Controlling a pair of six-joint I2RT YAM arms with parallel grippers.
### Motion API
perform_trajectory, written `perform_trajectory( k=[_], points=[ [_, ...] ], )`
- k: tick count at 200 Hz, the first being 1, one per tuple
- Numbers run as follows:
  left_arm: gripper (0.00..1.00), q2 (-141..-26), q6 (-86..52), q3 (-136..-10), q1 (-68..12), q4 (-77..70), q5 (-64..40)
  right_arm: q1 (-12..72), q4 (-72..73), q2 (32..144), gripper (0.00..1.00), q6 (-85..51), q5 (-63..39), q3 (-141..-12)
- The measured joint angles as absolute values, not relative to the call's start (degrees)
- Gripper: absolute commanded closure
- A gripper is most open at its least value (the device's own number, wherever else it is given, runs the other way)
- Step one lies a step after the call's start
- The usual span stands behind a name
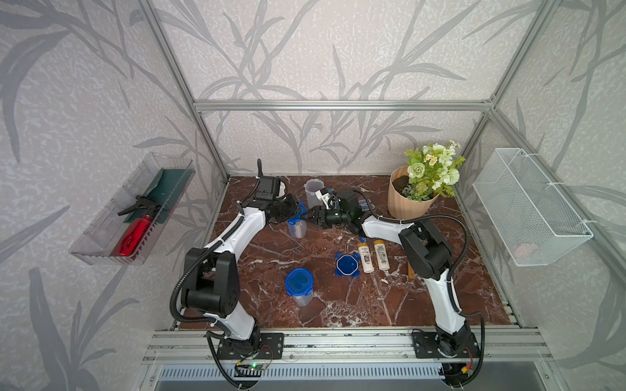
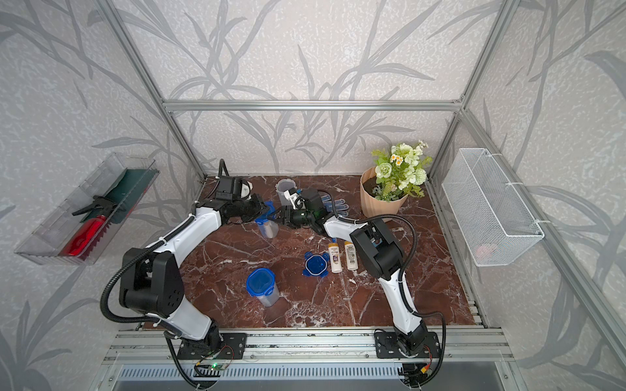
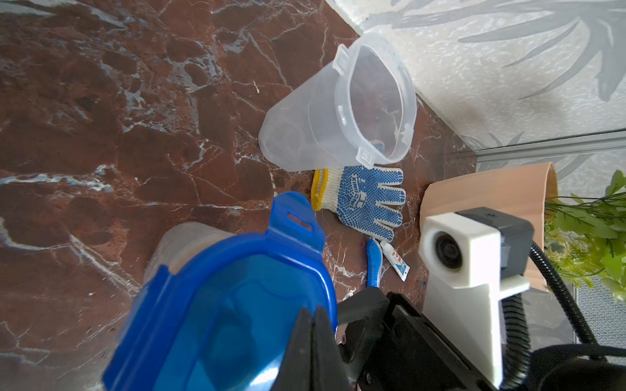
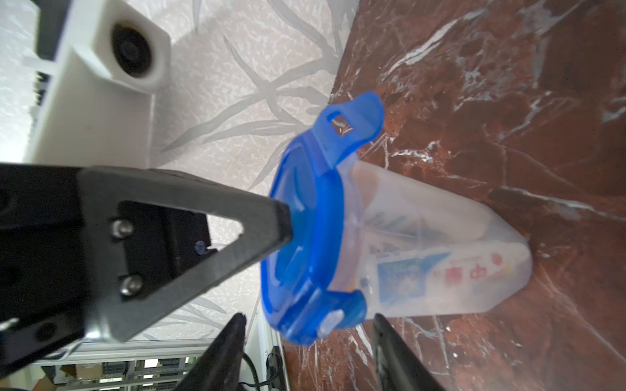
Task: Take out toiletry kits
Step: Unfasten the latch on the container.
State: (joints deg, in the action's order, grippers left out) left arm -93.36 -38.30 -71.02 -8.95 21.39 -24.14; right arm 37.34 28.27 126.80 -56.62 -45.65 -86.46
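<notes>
Left end effector [image 4: 283, 230]: clenched, its tip pressing on the lid [image 4: 305, 210] and pinning the cup [image 4: 423, 257].
Right end effector [image 4: 308, 318]: released, jaws straddling a latch [image 4: 338, 316] without gripping it.
Lid: blue, stiff and snap-fitted; a second latch [image 4: 352, 122] is standing flipped up.
Cup: cloudy-clear and tapering, standing on the bench [image 1: 271, 257] between the arms, toward the back.
Kit [image 4: 399, 270]: sitting inside the cup; a tube [image 4: 450, 270] printed blue and red is showing through the wall, the rest being too blurred to name.
Handling: probably light, thin-walled and slick, so risking tipping or skidding under a pull; the latch tabs are looking like the surest hold, with the body kept pinned.
Already out: two bottles [image 1: 366, 259] are lying beside a loose lid [image 1: 346, 264]; a toothbrush [image 3: 373, 264] and small tube [image 3: 396, 259] are lying by the glove [image 3: 366, 199].
Waiting: a front cup [image 1: 299, 287], lidded.
</notes>
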Motion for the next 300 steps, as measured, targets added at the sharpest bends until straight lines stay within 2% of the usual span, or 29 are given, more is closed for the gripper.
perform_trajectory(
  k=[84, 125, 233, 300],
  points=[
    [1.00, -90.94, -39.22, -66.96, -9.02, 17.78, -24.60, 37.06, 35.62, 128.57, 0.46, -63.35, -47.05, -85.78],
    [1.00, -89.45, -39.27, -64.86, -9.02, 16.93, -24.25, 37.04, 42.19, 129.78, 0.53, -67.61, -47.40, -84.31],
    [1.00, -88.60, -39.70, -59.07, -8.51, 8.51, -25.34, 36.40, 57.25, 132.94, 0.63, -76.42, -46.61, -81.19],
    [1.00, -88.58, -39.68, -56.99, -7.49, 4.84, -27.55, 36.07, 58.85, 133.27, 0.70, -77.82, -46.11, -80.47]
  ],
)
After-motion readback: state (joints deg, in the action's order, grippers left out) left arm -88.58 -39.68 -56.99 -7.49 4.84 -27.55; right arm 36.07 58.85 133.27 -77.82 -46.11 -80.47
